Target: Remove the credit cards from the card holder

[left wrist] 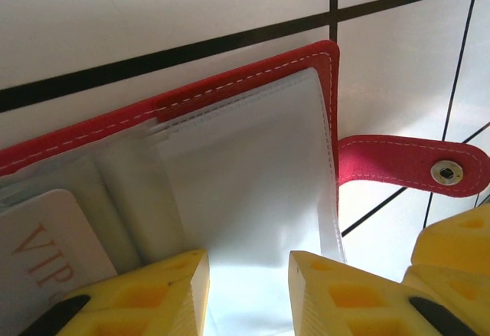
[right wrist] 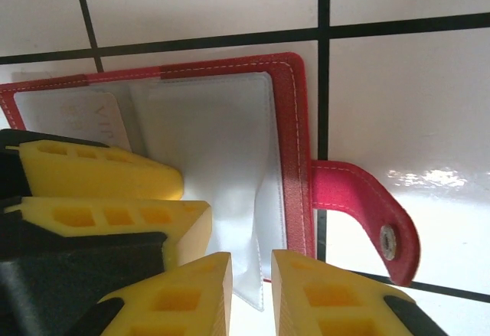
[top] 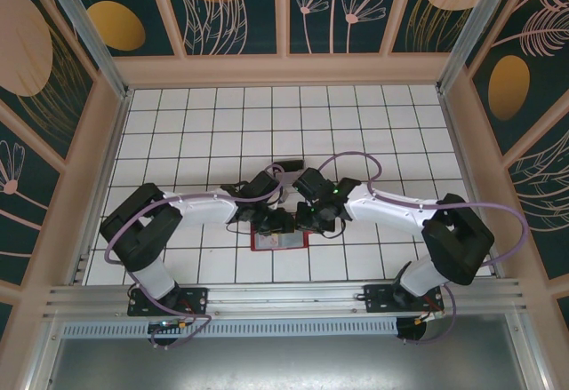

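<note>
Two grippers meet over the open red card holder [top: 267, 243], which lies flat on the tiled table [top: 373, 123]. The left gripper [left wrist: 249, 263] has its fingers narrowly parted. A clear plastic sleeve [left wrist: 245, 168] runs from just ahead of the tips back through the gap, and no pinch on it shows. The right gripper [right wrist: 251, 263] stands just beside it, its fingers also a little apart, with that sleeve's lower corner hanging between them, not visibly clamped. Left of the left gripper's fingers, a pale VIP card [left wrist: 46, 252] sits tucked in its pocket. The red snap tab [left wrist: 406, 164] lies flung out to the right. Beyond both grippers, a small dark flat piece [top: 289, 162] rests on the tiles. It may be a card already out, but it is too small to tell. I judge the work early: the holder is open, at least one card remains inside, and none is held.
</note>
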Tool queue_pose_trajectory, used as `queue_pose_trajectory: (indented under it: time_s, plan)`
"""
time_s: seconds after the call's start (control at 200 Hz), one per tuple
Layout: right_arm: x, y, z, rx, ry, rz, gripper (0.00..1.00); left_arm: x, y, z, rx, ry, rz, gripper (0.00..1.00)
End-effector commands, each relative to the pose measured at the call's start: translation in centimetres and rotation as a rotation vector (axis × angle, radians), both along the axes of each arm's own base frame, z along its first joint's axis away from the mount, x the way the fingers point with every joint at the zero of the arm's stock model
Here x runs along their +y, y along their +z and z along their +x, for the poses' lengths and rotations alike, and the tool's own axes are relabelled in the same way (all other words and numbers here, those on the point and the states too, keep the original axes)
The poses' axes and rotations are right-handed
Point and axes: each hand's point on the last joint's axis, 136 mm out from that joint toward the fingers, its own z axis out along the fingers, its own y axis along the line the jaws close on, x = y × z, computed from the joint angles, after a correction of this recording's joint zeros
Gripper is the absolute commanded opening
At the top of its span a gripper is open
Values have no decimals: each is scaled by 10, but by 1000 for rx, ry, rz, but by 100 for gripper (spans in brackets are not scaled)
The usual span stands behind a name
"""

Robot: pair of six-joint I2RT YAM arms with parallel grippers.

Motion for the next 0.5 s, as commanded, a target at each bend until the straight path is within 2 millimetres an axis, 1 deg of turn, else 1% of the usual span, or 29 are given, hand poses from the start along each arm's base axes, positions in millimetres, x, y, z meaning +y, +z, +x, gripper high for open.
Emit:
queue_pose_trajectory:
  time_s: [0.0,0.155,0.245,0.345,0.495]
  plan:
    - [0,-3,1,7,-11,6,20,12,-2,6,-38,31,74,31]
    - [5,5,4,-1,-13,39,19,13,29,20,-121,70,50,30]
    - [13,8,5,1,-6,68,18,16,43,24,-157,89,50,31]
    - [20,10,5,9,5,92,18,24,47,26,-173,105,66,31]
    - [35,8,6,31,31,139,18,46,43,26,-176,150,93,31]
